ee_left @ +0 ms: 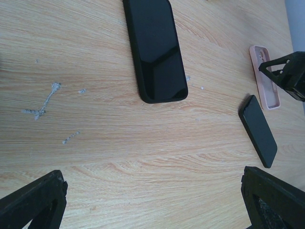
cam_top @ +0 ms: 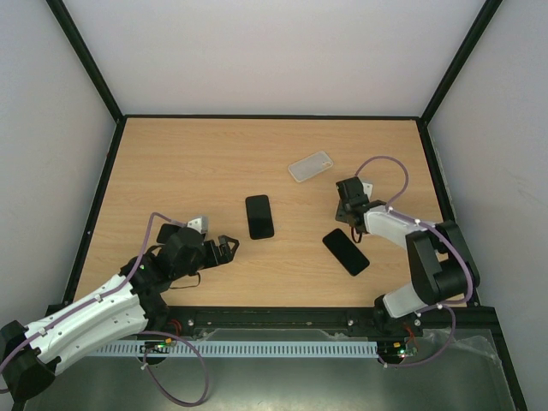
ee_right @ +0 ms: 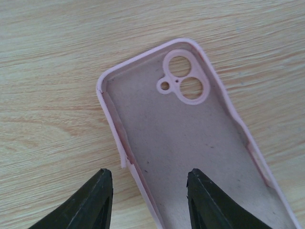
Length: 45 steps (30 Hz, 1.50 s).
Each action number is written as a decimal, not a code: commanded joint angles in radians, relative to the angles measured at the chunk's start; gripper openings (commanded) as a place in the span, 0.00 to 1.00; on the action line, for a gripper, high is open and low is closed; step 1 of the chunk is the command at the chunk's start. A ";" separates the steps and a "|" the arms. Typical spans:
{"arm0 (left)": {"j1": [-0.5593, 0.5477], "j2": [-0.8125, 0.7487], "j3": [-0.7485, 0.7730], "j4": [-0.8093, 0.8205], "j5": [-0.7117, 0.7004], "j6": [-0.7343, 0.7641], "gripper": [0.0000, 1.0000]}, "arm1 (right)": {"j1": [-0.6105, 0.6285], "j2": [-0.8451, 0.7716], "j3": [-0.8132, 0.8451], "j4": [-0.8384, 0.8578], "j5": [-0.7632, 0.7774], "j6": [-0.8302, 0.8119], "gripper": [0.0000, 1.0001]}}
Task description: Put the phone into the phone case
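Phone case (cam_top: pixel 310 166), pale pink, lies hollow side up on the table (cam_top: pixel 171 163), right of centre and about midway between the near and far edges. It sits at a slant, with its camera cut-out at the end away from the right gripper (ee_right: pixel 148 183). That gripper has its jaws part-way apart and straddles one long wall of the case. One finger (ee_right: pixel 95 205) stands outside over the bare wood and the other (ee_right: pixel 207 205) is inside the hollow. A gap shows on both sides of the wall, so nothing looks clamped, though the tips run off the bottom of the wrist view and contact lower down may be hidden. Black phone (cam_top: pixel 259 216) lies flat, glossy face up, about the middle of the table, apart from the case. Second black phone (cam_top: pixel 346 252) lies slanted closer to the near edge, right of centre, near the right arm's wrist. Neither phone is in the case. Left gripper (cam_top: pixel 228 248) hangs over the wood toward the near edge, left of the black phone, jaws spread wide and holding nothing. A few pale smears (ee_left: pixel 40 102) mark the wood close to it
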 commanded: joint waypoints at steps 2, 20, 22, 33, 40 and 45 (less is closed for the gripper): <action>0.005 -0.006 -0.002 0.007 0.005 -0.001 0.99 | -0.016 0.083 0.082 -0.018 -0.023 -0.030 0.39; 0.008 -0.014 0.017 -0.005 -0.002 0.006 0.99 | -0.017 0.164 0.147 -0.037 -0.106 -0.069 0.02; 0.009 -0.023 0.015 -0.002 -0.004 0.003 0.99 | -0.016 0.148 0.162 -0.040 -0.123 -0.063 0.02; 0.012 -0.049 0.026 -0.036 -0.025 -0.018 0.99 | 0.039 -0.044 0.189 -0.117 -0.223 0.014 0.02; 0.013 -0.054 0.031 -0.052 -0.026 -0.023 0.99 | 0.176 -0.215 0.122 -0.151 -0.289 0.089 0.02; 0.013 -0.071 0.026 -0.066 -0.027 -0.042 0.99 | 0.261 -0.342 0.002 -0.081 -0.375 0.219 0.02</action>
